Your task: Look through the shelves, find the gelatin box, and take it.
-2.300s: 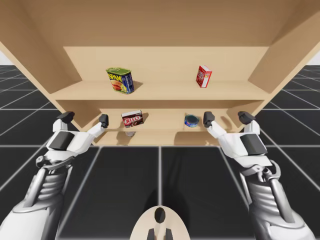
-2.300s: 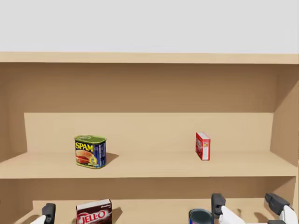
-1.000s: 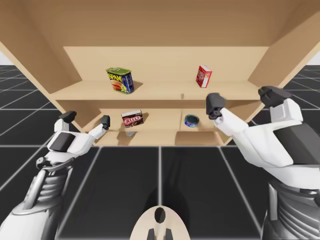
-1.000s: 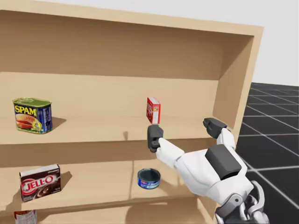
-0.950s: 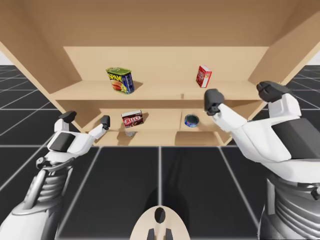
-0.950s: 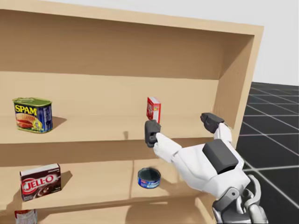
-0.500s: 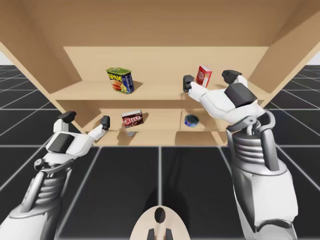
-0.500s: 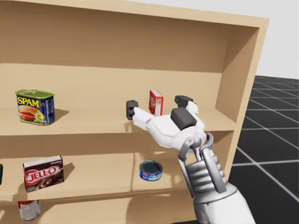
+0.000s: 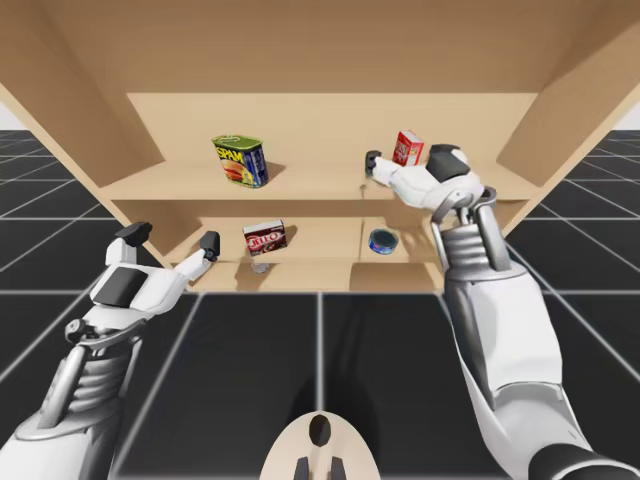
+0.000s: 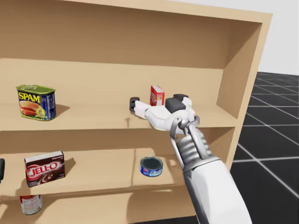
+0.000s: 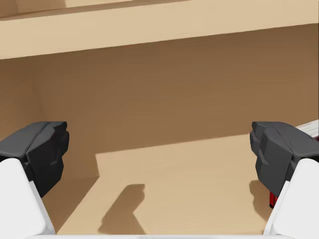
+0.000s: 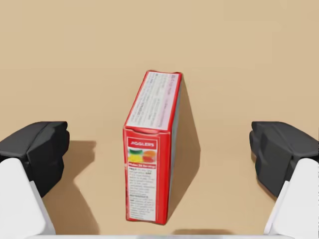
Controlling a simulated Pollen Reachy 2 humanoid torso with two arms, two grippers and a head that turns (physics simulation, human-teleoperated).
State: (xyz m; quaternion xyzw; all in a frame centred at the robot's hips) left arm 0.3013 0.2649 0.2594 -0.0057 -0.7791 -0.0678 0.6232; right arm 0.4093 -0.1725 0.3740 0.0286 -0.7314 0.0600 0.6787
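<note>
Right claw is bracketing the gelatin box, grasp not yet made.
The red gelatin box is standing upright on the upper shelf, right of its middle. My right claw is sitting wide open around it, one finger on each side with clear gaps, gripping nothing. So the search is looking finished, while closing on the box and drawing it off the shelf are remaining. My left claw is hanging wide open and empty before the lower shelf.
</note>
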